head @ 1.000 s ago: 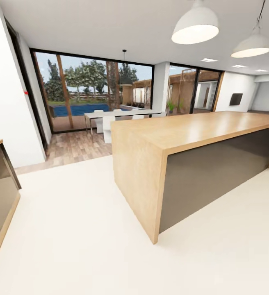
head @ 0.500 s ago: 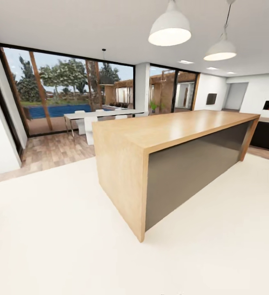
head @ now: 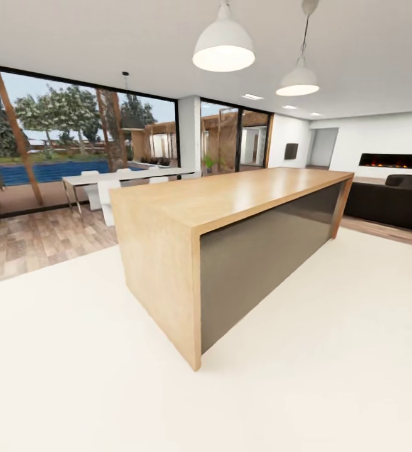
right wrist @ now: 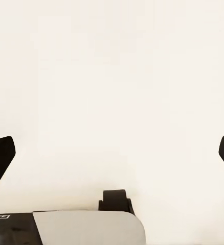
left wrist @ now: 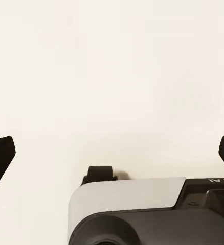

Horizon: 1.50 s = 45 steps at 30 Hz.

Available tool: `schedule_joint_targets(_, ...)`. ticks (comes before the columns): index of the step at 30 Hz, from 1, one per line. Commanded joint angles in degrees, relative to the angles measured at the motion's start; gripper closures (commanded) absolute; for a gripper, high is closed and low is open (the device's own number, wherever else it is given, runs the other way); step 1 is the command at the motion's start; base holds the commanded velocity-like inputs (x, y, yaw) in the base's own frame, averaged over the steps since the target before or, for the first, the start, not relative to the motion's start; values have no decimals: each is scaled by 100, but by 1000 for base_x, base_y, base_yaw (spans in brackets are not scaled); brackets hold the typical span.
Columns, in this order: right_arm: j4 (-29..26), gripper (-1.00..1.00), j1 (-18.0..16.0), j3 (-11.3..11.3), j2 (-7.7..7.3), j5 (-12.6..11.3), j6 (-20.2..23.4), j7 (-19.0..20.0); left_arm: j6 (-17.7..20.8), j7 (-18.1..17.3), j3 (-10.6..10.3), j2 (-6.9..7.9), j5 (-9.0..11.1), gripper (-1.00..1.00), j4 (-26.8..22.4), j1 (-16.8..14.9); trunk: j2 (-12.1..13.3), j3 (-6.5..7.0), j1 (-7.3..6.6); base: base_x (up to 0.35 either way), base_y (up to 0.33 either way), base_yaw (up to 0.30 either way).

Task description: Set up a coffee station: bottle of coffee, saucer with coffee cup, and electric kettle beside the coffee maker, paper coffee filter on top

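Note:
My left gripper [left wrist: 114, 153] is open, its two black fingertips [left wrist: 0, 158] far apart at the picture's sides with nothing between them, above cream floor and part of my own grey base [left wrist: 127, 204]. In the right wrist view my right gripper [right wrist: 114, 153] is open the same way over the same floor, and it too holds nothing. The head view looks across a room at a thick light-wood island [head: 231, 194] with a dark grey side panel.
The island's near corner [head: 193, 364] stands on cream floor [head: 331, 351] that stretches wide to its right and front. Behind it are a white dining table [head: 124, 176] by glass walls, a dark sofa [head: 394, 201] and a wall fireplace [head: 394, 160]. Two pendant lamps [head: 223, 47] hang overhead.
The head view has swung to the right: the island sits further left in the picture, the dark cabinet at the left edge is gone, and the sofa and fireplace have come in.

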Motion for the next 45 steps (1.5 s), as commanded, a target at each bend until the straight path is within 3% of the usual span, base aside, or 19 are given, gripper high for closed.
schedule_joint_targets(1,-1,-100,-3,-7,2,-1,1,1,-18,-6,5,3,9,-100,3,-2,-3,-6,0,0,0,-279)
schedule_joint_targets(45,-1,-100,-3,-7,2,1,-3,1,-21,-10,6,16,5,-100,1,-2,1722,766,-945,0,0,-277)
